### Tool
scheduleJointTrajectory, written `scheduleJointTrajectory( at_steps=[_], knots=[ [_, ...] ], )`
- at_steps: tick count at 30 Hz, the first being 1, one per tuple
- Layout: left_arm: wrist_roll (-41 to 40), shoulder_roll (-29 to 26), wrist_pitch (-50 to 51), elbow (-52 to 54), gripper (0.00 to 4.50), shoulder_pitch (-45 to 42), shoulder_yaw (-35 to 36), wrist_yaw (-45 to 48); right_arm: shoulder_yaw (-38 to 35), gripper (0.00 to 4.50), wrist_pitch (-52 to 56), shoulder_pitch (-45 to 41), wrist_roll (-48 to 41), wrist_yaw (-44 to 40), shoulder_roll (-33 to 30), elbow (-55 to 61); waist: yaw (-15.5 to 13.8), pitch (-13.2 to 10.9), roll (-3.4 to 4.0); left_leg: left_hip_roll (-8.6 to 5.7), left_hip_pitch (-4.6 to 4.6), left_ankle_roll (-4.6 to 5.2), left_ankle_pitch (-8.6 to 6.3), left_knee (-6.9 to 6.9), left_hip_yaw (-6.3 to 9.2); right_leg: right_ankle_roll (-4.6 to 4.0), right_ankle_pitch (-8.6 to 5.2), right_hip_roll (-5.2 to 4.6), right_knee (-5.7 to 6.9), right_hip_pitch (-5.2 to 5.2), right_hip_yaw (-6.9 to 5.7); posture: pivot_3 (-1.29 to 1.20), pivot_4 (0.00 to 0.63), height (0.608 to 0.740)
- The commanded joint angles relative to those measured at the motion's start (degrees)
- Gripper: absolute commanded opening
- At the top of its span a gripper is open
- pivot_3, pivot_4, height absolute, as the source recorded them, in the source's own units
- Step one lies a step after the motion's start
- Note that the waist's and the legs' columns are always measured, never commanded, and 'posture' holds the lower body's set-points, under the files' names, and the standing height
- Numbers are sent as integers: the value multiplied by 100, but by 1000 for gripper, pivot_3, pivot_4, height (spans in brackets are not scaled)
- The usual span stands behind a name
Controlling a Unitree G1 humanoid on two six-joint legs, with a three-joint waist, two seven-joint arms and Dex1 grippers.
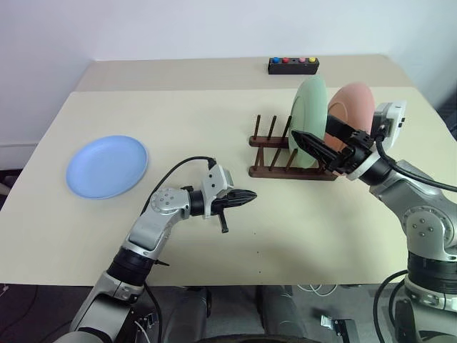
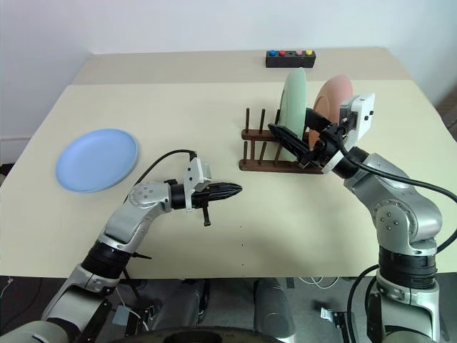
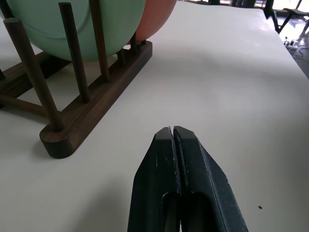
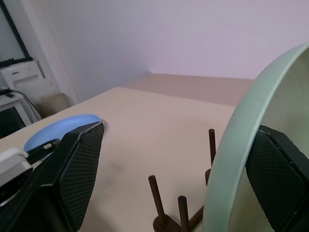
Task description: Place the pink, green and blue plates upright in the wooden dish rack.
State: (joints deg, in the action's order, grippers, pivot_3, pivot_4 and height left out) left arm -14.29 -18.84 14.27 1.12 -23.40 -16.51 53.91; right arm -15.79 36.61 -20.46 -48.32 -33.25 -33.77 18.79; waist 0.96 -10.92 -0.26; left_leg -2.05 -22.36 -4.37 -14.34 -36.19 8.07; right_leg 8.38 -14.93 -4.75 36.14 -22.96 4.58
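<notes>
- Green plate (image 1: 311, 118) and pink plate (image 1: 351, 114) stand upright in the wooden dish rack (image 1: 285, 151)
- Blue plate (image 1: 107, 166) lies flat on the surface (image 1: 214, 121)
- Right end effector (image 1: 323, 141) spread wide astride the green plate's rim
- Left end effector (image 1: 248, 196) closed, empty

Table (image 1: 214, 250): blue plate (image 1: 107, 166), rack (image 1: 285, 153), button box (image 1: 293, 65)

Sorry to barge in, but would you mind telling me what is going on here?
The robot is loading plates into the wooden dish rack. The pink plate and green plate stand upright in it; the right gripper is open astride the green plate's rim. The blue plate lies flat on the table; the left gripper is shut.
</notes>
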Motion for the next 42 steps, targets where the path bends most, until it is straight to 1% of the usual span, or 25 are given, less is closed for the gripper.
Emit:
scheduleJointTrajectory(
  at_steps=[1, 6, 11, 19, 22, 23, 25, 27, 29, 32, 34, 37, 38, 42],
  knots=[
    [-27, 8, -114, 112, 0, -110, 92, 9, -155, 4491, -167, -12, 91, -34, -86, 147, -2, 0, 0, 0, 0, 0, 0, 0, 0, 0, 0, 0, 0, 0, 0, 0, 150, 740],
    [-32, 12, -116, 114, 0, -112, 92, 16, -114, 4491, -329, 9, 479, -58, -303, 322, -3, 0, 0, 0, 0, 0, 0, 0, 0, 0, 0, 0, 0, 0, 0, 0, 150, 740],
    [-33, 11, -111, 120, 0, -103, 94, 13, -236, 4491, -332, 25, 583, -115, -562, 475, -3, 0, 0, 0, 0, 0, 0, 0, 0, 0, 0, 0, 0, 0, 0, 0, 150, 740],
    [-61, -55, -97, 96, 0, -125, 198, 6, -495, 4491, -421, 31, 720, -372, -1205, 922, -9, -1, -1, 0, -1, 0, 0, 0, -1, 0, 0, 0, -1, 1, 0, 0, 150, 740],
    [-139, -153, -8, 152, 0, -122, 384, -34, -550, 4491, -629, 18, 978, -567, -1560, 1043, -7, -1, -1, 0, 0, 0, 0, 0, -1, 0, 0, 0, -1, 0, 0, 0, 150, 740],
    [-207, -183, 54, 199, 257, -121, 499, -68, -576, 4500, -709, 23, 1049, -676, -1693, 1078, -8, -1, -1, 0, -1, 0, 0, 0, -1, 0, 0, 0, -1, 0, 0, 0, 150, 740],
    [-370, -235, 227, 294, 948, -125, 745, -159, -634, 4500, -827, 46, 1082, -896, -1897, 1159, -7, -1, -1, 0, -1, 0, 0, 0, -1, 0, -1, 0, -2, 0, 0, 0, 150, 740],
    [-563, -267, 426, 342, 1905, -215, 1210, -486, -520, 4500, -950, 55, 1134, -1151, -2093, 1325, -6, -1, -2, 1, -1, 0, 0, 1, -1, 1, -1, 0, -2, 1, -1, 0, 150, 740],
    [-655, -290, 589, 341, 2975, -328, 1584, -829, -331, 4500, -1038, 66, 1237, -1309, -2189, 1455, -5, -2, -3, 1, -1, 0, 0, 0, -1, 1, -1, 0, -2, 0, -1, 0, 150, 740],
    [-163, -718, 823, 150, 4456, -614, 2061, -1652, 411, 4500, -1401, 130, 1770, -1494, -2149, 1634, 15, -5, -11, 3, 0, 0, 0, -2, 0, 1, -1, 1, -1, 0, -2, 0, 150, 740],
    [-5, -1007, 1055, 79, 4456, -728, 2289, -1998, 870, 4500, -1727, 53, 2179, -1547, -2030, 1602, 29, -5, -11, 3, 1, 0, 0, -1, -2, 1, -1, 2, -2, -1, -1, 0, 150, 740],
    [79, -1397, 1588, 83, 4456, -803, 2407, -2182, 1325, 4500, -2019, -66, 2528, -1604, -1863, 1564, 19, -5, -12, 2, 0, 0, 0, 3, -2, 2, -1, 0, -3, -3, -2, 0, 150, 740],
    [57, -1573, 1920, 89, 4456, -857, 2518, -2251, 1543, 4500, -2141, -112, 2685, -1657, -1791, 1560, 13, -8, -16, 2, -2, 0, 0, 3, -3, 2, -1, 0, -3, -4, -1, 0, 150, 740],
    [147, -2210, 2945, -128, 4456, -1065, 2680, -2447, 1915, 4500, -2366, -169, 2881, -1795, -1547, 1462, 11, -26, -47, 2, -5, -1, 0, 2, 3, 1, 0, 2, 1, -8, -5, 0, 150, 740]
  ],
)
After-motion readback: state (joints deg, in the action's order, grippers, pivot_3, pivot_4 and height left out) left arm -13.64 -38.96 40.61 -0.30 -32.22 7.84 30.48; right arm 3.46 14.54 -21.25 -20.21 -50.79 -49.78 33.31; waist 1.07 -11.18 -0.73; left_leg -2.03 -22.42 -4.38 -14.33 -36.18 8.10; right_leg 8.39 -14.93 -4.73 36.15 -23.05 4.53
